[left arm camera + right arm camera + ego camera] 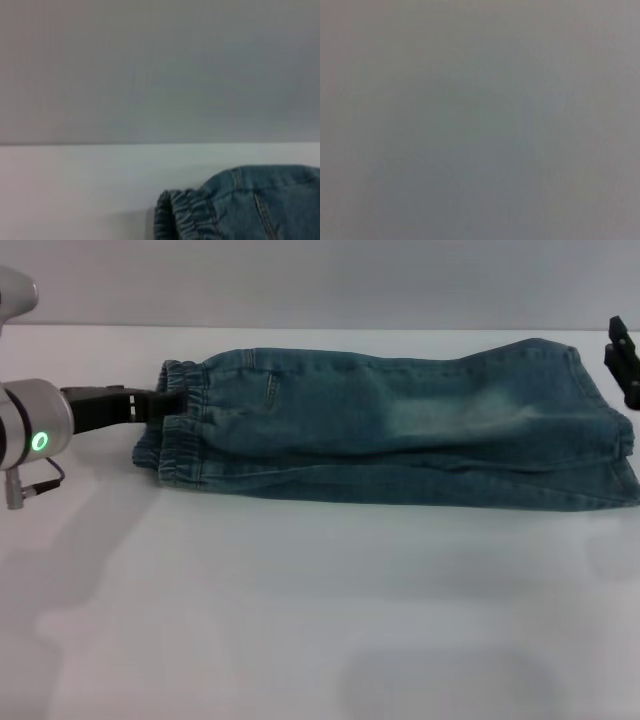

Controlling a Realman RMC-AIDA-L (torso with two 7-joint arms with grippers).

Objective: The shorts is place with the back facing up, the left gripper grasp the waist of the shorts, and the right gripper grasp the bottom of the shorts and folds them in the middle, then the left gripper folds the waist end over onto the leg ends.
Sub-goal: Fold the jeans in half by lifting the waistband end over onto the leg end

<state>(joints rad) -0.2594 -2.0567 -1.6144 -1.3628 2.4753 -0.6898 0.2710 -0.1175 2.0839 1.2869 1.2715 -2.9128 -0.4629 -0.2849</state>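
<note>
Bare white worktop (300, 620) fills the near half of my head view, with open room from the near edge up to the shorts (400, 430). They lie folded lengthwise across the far part of the worktop, waist (180, 430) to the left, leg ends (618, 440) to the right, almost at the right edge of view. On the left I see the left gripper (165, 405) reaching in level from its silver arm, green light lit, its black tip at the gathered waist; its jaws are open at the waistband, though the cloth hides the tips. At the far right, the right gripper (622, 360) shows only as a black piece, apart from the leg ends and beyond them; I cannot tell how its jaws stand.

From the left wrist I get what the head view lacks: the waistband's ruched end (182, 215) up close, with worktop and a grey wall beyond it. It shows no fingers. From the right wrist I get only flat grey.

Behind the shorts a narrow strip of worktop runs to the wall.
</note>
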